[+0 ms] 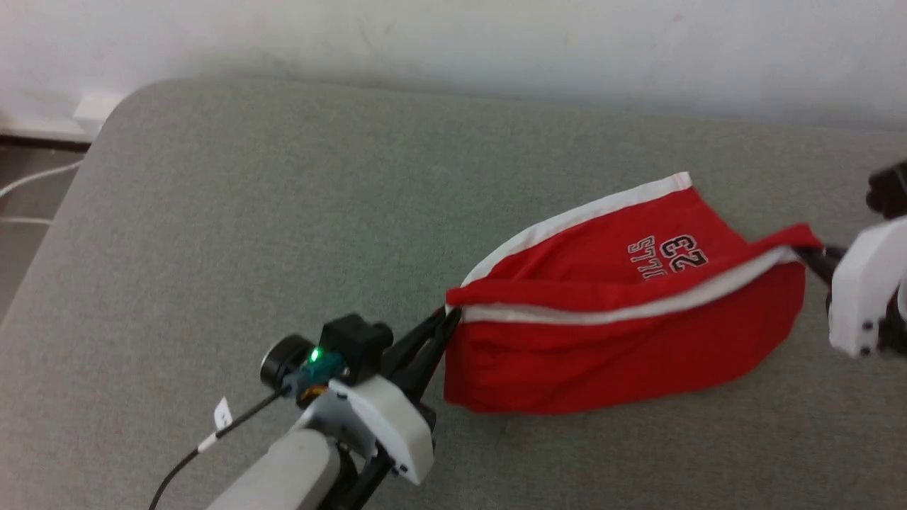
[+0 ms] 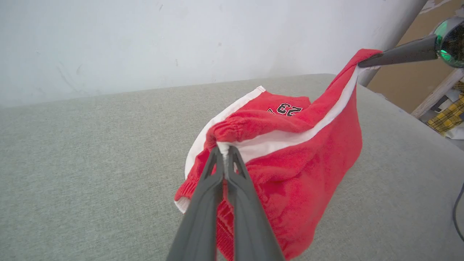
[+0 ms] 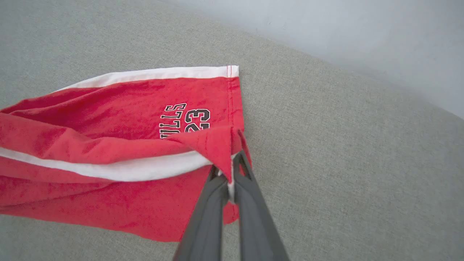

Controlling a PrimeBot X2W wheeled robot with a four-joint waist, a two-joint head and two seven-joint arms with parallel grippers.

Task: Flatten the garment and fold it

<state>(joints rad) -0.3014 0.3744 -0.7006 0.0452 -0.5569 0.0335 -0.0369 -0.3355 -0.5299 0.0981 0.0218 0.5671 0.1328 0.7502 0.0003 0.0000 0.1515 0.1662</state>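
Red shorts (image 1: 623, 340) with white trim and a "23" print hang stretched between my two grippers above the grey cushioned surface (image 1: 283, 212). My left gripper (image 1: 448, 319) is shut on the gathered waistband corner at the garment's left end, seen close in the left wrist view (image 2: 225, 150). At the right end my right gripper (image 1: 804, 253) is shut on the white-striped corner, seen close in the right wrist view (image 3: 229, 170). The shorts (image 2: 297, 159) are folded along the white stripe, the lower half drooping onto the surface. In the right wrist view the shorts (image 3: 108, 145) spread to the left.
A white wall (image 1: 496, 42) runs along the far side of the cushion. The cushion's rounded left corner drops off to a floor with white cables (image 1: 35, 177). Beyond the right edge lie yellow checked cloth and a wooden frame (image 2: 446, 108).
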